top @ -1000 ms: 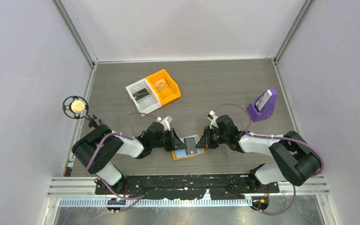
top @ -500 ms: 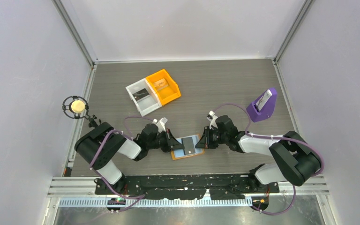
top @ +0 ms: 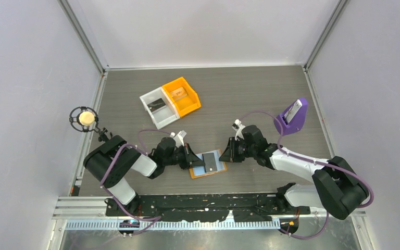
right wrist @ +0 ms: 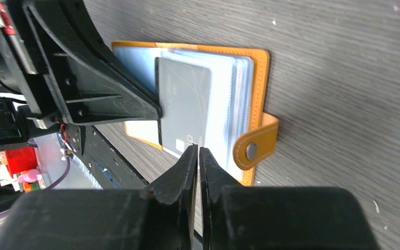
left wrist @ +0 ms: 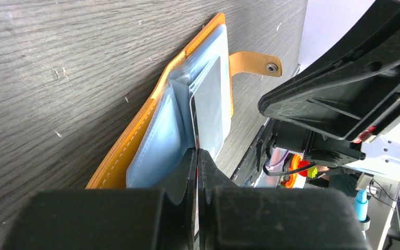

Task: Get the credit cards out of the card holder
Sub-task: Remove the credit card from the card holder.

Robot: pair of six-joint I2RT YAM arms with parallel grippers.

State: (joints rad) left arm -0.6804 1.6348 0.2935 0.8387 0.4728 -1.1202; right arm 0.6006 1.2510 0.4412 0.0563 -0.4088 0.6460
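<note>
Left gripper (top: 189, 156), lower centre-left in the top view, has its fingers pressed together on the left edge of a grey card (top: 212, 162). The card lies on the open orange card holder (top: 200, 171), which rests flat on the tabletop (top: 250, 99) at lower centre. Just right of it, the right gripper (top: 225, 155) is just opening, tips at the holder's right edge. It pinches nothing.
</note>
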